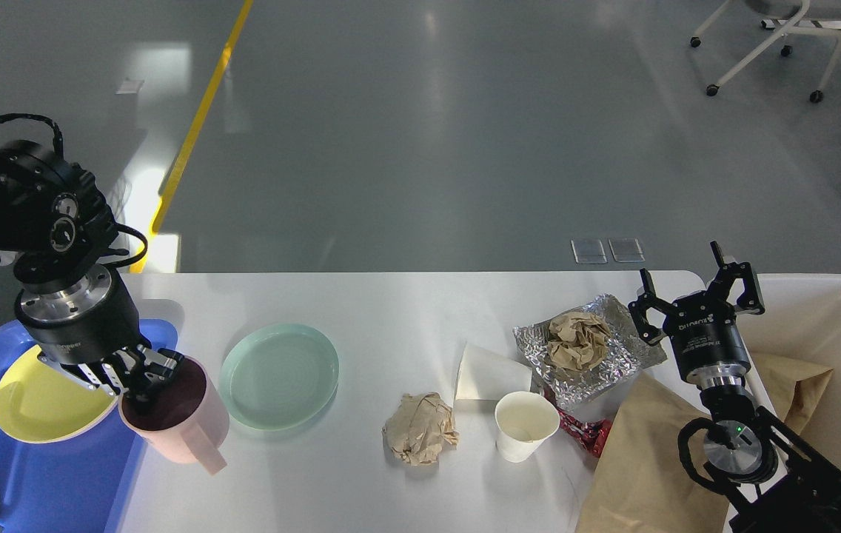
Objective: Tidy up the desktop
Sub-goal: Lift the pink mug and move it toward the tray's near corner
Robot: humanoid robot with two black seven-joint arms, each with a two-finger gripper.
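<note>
Gleaming white desktop (391, 311), litter-strewn

Blue tray (58, 474) cropped bottom-left.

text: white lettering on my right gripper (696, 295) body, near right, too small to read | left wrist label likewise blurred | nothing else legible

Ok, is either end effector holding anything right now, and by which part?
The left end effector grips the pink mug by its rim, one finger inside. The right end effector is open and holds nothing.
</note>
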